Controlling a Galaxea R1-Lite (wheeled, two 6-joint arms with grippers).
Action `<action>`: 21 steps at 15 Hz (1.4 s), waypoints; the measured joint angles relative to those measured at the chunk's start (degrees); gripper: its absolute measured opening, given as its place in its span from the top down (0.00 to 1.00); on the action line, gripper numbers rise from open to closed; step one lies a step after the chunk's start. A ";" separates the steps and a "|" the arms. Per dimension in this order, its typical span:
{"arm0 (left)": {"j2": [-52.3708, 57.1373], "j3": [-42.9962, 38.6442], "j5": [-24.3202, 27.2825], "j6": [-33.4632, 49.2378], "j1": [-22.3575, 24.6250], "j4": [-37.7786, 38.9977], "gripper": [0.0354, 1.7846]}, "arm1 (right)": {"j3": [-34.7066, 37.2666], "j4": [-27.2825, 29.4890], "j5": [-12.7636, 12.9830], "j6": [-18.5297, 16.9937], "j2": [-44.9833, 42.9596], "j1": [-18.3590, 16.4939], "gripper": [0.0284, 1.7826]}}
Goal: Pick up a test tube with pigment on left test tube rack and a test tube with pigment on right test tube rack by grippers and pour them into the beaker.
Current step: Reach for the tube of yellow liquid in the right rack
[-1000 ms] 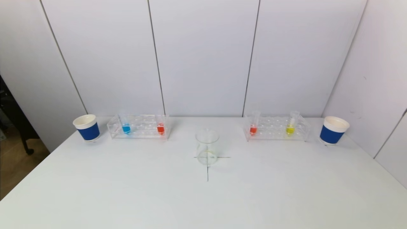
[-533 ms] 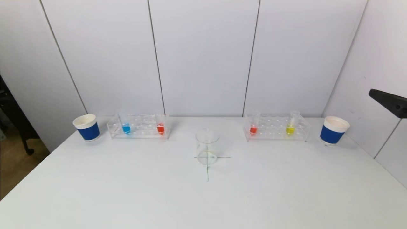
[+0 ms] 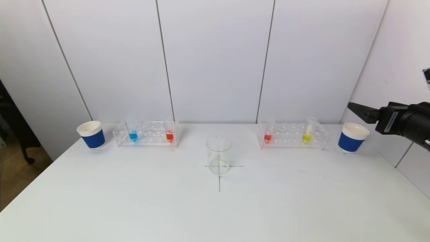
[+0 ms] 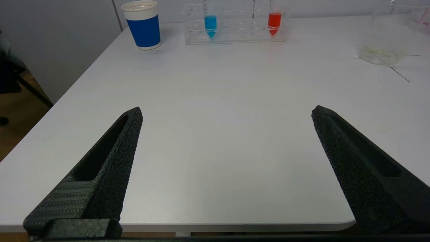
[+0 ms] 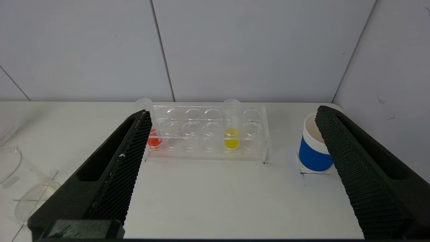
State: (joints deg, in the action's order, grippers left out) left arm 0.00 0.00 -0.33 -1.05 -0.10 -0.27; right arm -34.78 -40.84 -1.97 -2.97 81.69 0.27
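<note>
At the worktop's far right, the wide-open right end effector nears the yellow test tube (fragile, slippery; grip its upper wall), the left end effector likewise wide open.

On the table, the beaker stands at the centre on a marked cross. Behind it to the left sits the left test tube rack holding two tubes, a paper cup beyond its outer end. The right test tube rack and another cup mirror them on the right.
</note>
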 joint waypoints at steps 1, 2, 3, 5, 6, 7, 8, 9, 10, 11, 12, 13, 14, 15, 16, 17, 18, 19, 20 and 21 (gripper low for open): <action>0.00 0.00 0.02 0.01 0.00 0.00 0.01 | 0.44 -2.46 0.00 -0.22 2.27 0.13 0.01; 0.00 0.00 0.04 0.01 0.00 0.00 0.01 | 0.85 -4.86 0.05 -0.35 4.36 0.30 0.01; 0.00 0.00 0.02 0.00 0.00 0.02 0.01 | 1.27 -7.23 0.09 -0.40 6.55 0.41 0.01; 0.00 0.00 0.00 0.01 0.00 0.00 0.01 | 2.28 -12.87 0.27 -0.41 11.30 0.52 0.01; 0.00 0.00 0.02 0.00 0.00 0.02 0.01 | 2.80 -16.08 0.40 -0.46 13.74 0.61 0.01; 0.00 0.00 0.02 0.01 0.00 0.02 0.01 | 3.28 -18.99 0.46 -0.49 16.02 0.63 0.01; 0.00 0.00 0.02 0.00 0.00 0.00 0.01 | 3.69 -21.87 0.49 -0.49 18.29 0.66 0.01; 0.00 0.00 0.02 0.01 0.00 0.00 0.01 | 4.05 -24.84 0.52 -0.50 20.71 0.66 0.01; 0.00 0.00 0.02 0.01 0.00 0.02 0.01 | 4.24 -27.47 0.60 -0.50 22.91 0.66 0.01; 0.00 0.00 0.02 0.01 0.00 0.02 0.01 | 4.33 -29.94 0.60 -0.50 25.06 0.69 0.01; 0.00 0.00 0.02 0.00 0.00 0.02 0.01 | 4.35 -32.09 0.61 -0.52 27.19 0.72 0.01; 0.00 0.00 0.02 0.00 0.00 0.00 0.01 | 4.33 -34.13 0.61 -0.49 29.35 0.77 0.01; 0.00 0.00 0.00 0.00 0.00 0.00 0.01 | 4.17 -35.67 0.63 -0.50 31.27 0.80 0.01; 0.00 0.00 0.02 0.00 0.00 0.00 0.01 | 3.97 -36.83 0.66 -0.57 33.09 0.89 0.01; 0.00 0.00 0.02 0.00 0.00 0.00 0.01 | 3.67 -38.07 0.71 -0.71 34.88 0.99 0.01; 0.00 0.00 0.00 0.00 0.00 0.00 0.01 | 3.25 -39.06 0.79 -0.82 36.41 1.00 0.01; 0.00 0.00 0.02 0.01 0.00 0.00 0.01 | 2.67 -39.42 0.83 -0.85 37.72 1.00 0.01; 0.00 0.00 0.02 0.01 0.00 0.00 0.01 | 1.88 -39.49 0.85 -0.90 39.01 1.00 0.01; 0.00 0.00 0.00 0.01 0.00 0.02 0.01 | 1.01 -39.51 0.85 -1.10 40.03 0.96 0.01; 0.00 0.00 0.00 0.01 0.02 0.00 0.01 | 0.20 -39.53 0.88 -1.18 40.96 0.96 0.01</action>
State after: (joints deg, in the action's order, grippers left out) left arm 0.00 0.00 -0.33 -1.04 -0.07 -0.27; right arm -34.58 -80.37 -1.10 -4.16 122.65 1.23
